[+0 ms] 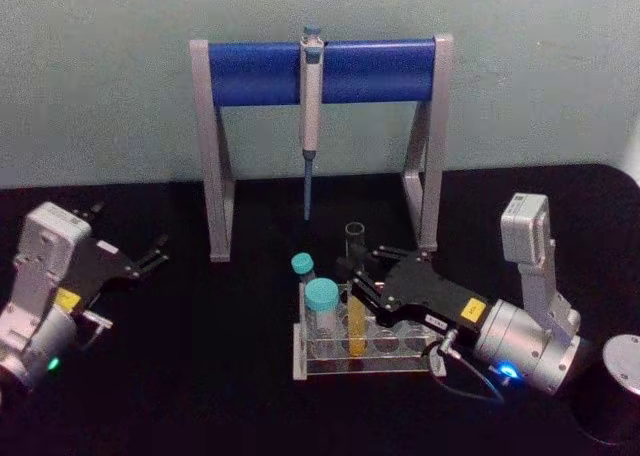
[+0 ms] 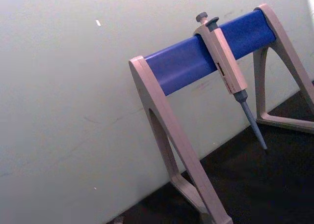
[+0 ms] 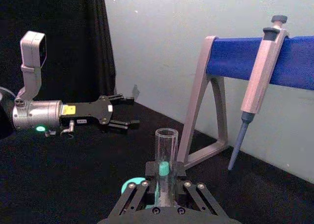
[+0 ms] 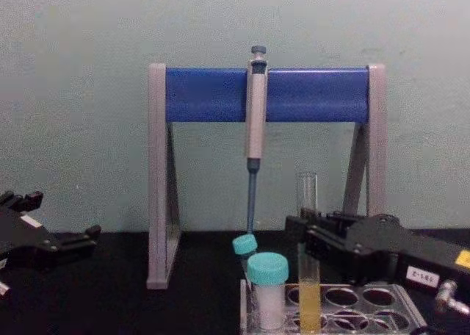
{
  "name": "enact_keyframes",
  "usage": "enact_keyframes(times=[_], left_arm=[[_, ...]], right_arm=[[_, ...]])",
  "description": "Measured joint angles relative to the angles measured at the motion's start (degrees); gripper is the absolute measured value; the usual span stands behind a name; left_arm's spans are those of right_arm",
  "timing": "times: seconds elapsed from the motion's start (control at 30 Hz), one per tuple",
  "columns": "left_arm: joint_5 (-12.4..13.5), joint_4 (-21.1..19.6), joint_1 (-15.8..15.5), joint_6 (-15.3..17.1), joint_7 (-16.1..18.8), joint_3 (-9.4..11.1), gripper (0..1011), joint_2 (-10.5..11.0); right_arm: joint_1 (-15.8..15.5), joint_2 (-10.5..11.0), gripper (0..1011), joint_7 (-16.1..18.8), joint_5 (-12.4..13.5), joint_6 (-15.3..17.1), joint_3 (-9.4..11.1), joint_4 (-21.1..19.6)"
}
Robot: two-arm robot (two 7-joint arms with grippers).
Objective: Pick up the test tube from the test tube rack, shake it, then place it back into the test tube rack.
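While the test tube (image 1: 356,306) stands upright in the test tube rack (image 1: 400,361) near the middle of the black worktop (image 1: 200,396), the right pincer (image 1: 362,268) is clenched on its clear upper part, above the yellow liquid. In the chest view the black fingers (image 4: 330,236) cover the middle of the tube, so only its open mouth and its yellow lower part can be seen. In the right wrist view the tube's bottom is hidden behind the pincer's own body. A wide teal-capped tube (image 1: 323,316) and a thinner teal-capped tube (image 1: 303,269) stand in the rack, to the left of the test tube. Behind the rack a pipette (image 1: 311,116) hangs on a grey-and-blue stand (image 1: 320,71). The left pincer (image 1: 158,254) rests released, far at the left side, holding nothing.
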Motion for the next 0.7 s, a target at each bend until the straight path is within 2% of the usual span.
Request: enact_keyframes(times=[0.7], left_arm=[[0.00,0.00,0.00,0.00,0.00,0.00,1001,0.00]], right_arm=[[-0.03,-0.54,229,0.18,-0.30,0.11,-0.07,0.96]])
